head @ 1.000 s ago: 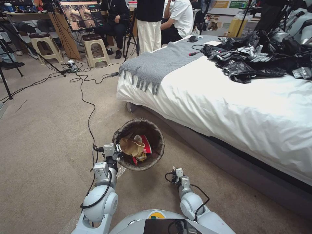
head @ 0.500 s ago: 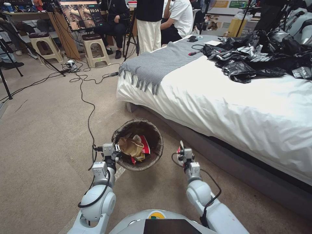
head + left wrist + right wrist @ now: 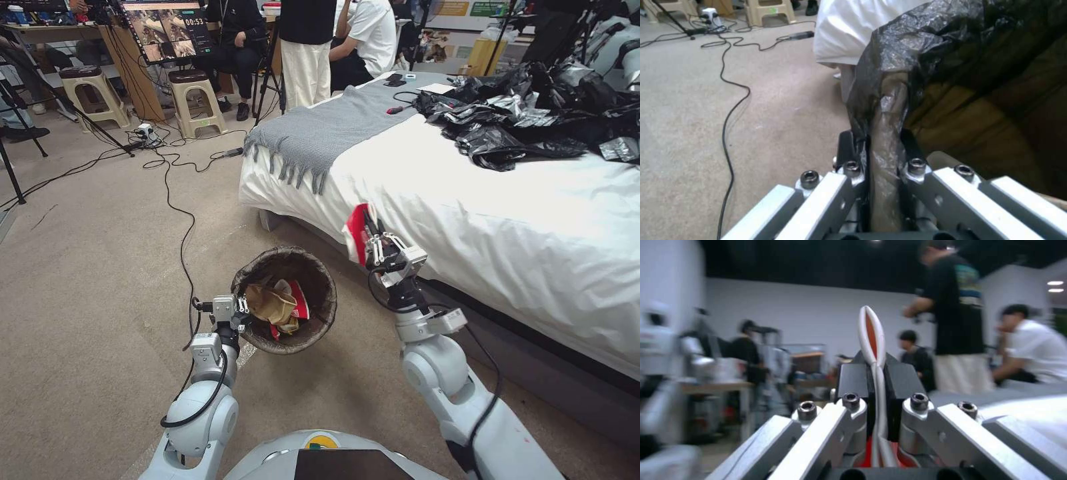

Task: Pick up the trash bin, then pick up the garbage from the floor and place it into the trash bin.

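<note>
I am holding the trash bin (image 3: 285,297) off the floor (image 3: 93,267) with the left gripper (image 3: 235,313), whose fingers are pinching the bin's near rim through the dark liner; in the left wrist view the rim fold (image 3: 884,133) is running straight up between the two pads. I am carrying a red-and-white wrapper (image 3: 356,233) in the right gripper (image 3: 371,244), the fingers pressed together on its flattened lower part, so the piece is standing edge-on above them in the right wrist view (image 3: 873,336). The relation that matters: the bin's mouth is lying below and to the left of the right gripper, slightly nearer the robot, with open carpet between the two. The wrapper's long axis is running roughly upright, tilted a little leftward. The bed (image 3: 507,220) is just beyond and to the right of that gripper. In my judgement, the coming move is calling for a leftward and downward carry until the wrapper is hanging over the mouth, where brown paper and another wrapper are already lying.
</note>
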Robot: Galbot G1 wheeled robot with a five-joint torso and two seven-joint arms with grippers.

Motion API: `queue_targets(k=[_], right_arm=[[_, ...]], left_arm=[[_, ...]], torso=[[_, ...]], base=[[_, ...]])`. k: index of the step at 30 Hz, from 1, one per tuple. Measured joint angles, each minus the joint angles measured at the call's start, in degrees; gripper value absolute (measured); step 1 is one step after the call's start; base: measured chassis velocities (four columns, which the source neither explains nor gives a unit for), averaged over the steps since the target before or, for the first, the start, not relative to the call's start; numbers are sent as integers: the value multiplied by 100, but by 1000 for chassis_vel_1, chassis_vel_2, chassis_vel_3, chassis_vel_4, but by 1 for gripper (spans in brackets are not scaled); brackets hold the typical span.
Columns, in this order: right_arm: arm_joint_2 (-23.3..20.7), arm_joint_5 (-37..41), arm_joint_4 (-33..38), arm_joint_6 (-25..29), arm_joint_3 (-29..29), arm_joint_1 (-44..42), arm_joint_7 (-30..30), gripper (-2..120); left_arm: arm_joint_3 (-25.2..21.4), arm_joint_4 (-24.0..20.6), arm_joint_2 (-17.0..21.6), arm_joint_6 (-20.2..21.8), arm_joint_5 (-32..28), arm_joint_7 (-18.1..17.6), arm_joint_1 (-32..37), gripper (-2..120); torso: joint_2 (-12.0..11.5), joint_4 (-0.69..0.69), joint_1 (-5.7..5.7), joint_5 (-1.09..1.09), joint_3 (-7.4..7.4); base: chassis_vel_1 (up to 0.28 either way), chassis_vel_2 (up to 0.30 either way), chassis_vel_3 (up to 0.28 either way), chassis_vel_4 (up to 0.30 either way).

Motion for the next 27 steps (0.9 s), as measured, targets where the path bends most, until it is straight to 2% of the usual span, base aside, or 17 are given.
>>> queue_targets(k=[1,5,6,8,13,15,20,27], right_arm=[[0,0,0,0,0,0,0,3],[-434,784,757,418,-259,-53,-1084,3],[-434,784,757,418,-259,-53,-1084,3],[-671,901,940,484,-500,-58,-1538,3],[-811,889,894,432,-861,85,-1708,3],[-814,811,676,424,-1056,211,-1719,3],[-698,604,236,536,-1355,163,-1734,3],[-520,548,-256,601,-1483,338,-1738,3]], left_arm=[[0,0,0,0,0,0,0,2],[40,5,55,26,-10,0,20,2],[40,5,55,26,-10,0,20,2],[64,20,65,29,2,1,27,2],[123,59,42,29,83,6,59,2],[159,69,-2,24,143,11,81,2],[212,70,-83,13,220,22,112,2],[229,37,-104,-6,246,30,164,2]], torso=[[0,0,0,0,0],[0,-3,0,0,0],[0,-3,0,0,0],[0,-2,0,0,0],[0,-2,0,0,0],[0,0,0,1,0],[0,-2,0,1,0],[0,-1,0,0,0]], base=[[0,0,0,0],[0,0,0,0],[0,0,0,0],[0,0,0,0],[0,0,0,0],[0,0,0,0],[0,0,0,0],[0,0,0,0]])
